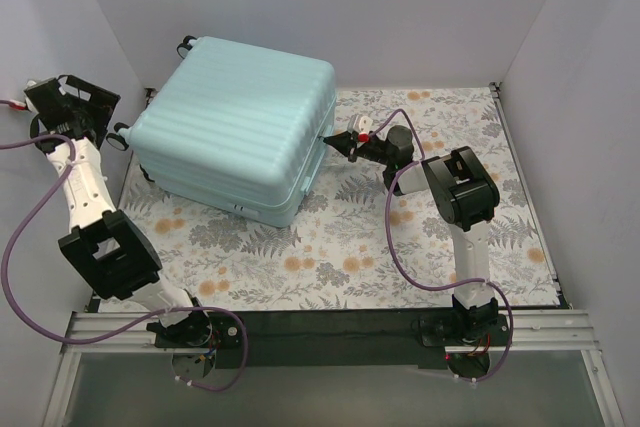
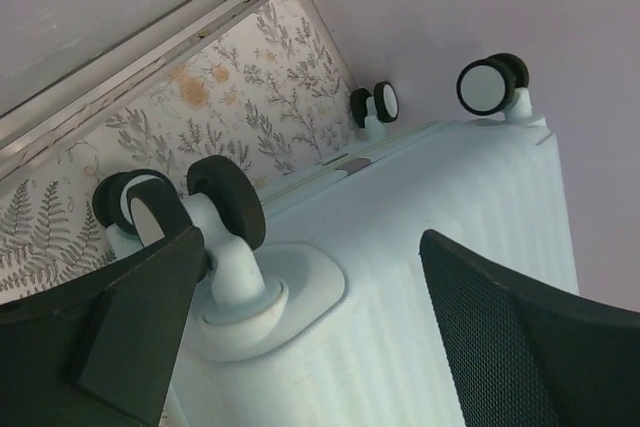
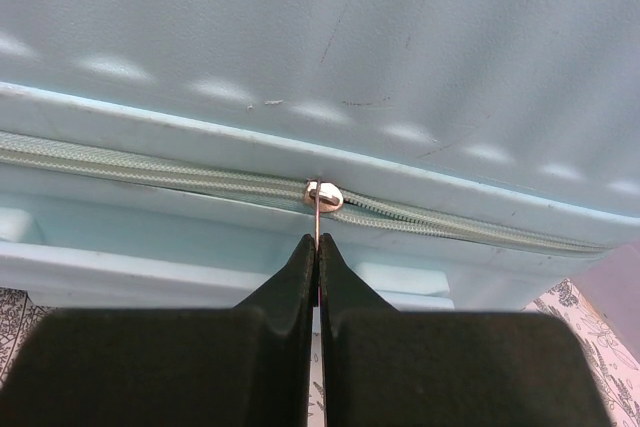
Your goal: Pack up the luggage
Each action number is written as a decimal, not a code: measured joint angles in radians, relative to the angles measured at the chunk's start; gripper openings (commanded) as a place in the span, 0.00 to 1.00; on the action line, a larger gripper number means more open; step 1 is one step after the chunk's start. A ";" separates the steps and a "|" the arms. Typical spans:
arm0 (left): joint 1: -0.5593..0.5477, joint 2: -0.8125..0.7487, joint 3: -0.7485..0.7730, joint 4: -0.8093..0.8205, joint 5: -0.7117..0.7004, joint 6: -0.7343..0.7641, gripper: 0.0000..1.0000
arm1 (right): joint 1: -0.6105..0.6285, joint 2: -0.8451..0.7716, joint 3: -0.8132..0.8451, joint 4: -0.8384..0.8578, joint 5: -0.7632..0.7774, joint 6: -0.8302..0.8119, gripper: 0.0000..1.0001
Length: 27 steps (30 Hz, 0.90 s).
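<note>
The luggage (image 1: 240, 122), a large pale mint ribbed hard-shell suitcase, lies closed and flat at the back left of the table. My right gripper (image 1: 331, 137) is at its right side, shut on the metal zipper pull (image 3: 318, 215) of the slider on the zip (image 3: 150, 175). My left gripper (image 1: 57, 82) is raised at the far left, apart from the suitcase, its jaws wide open and empty. In the left wrist view the suitcase's wheel end (image 2: 400, 277) shows with black wheels (image 2: 226, 197).
The table has a floral cloth (image 1: 380, 237). White walls close in the left, back and right sides. A metal rail (image 1: 320, 322) runs along the near edge by the arm bases.
</note>
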 measured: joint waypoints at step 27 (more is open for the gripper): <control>-0.033 0.205 0.005 -0.027 -0.025 0.000 0.79 | -0.006 0.001 0.001 0.000 -0.016 -0.021 0.01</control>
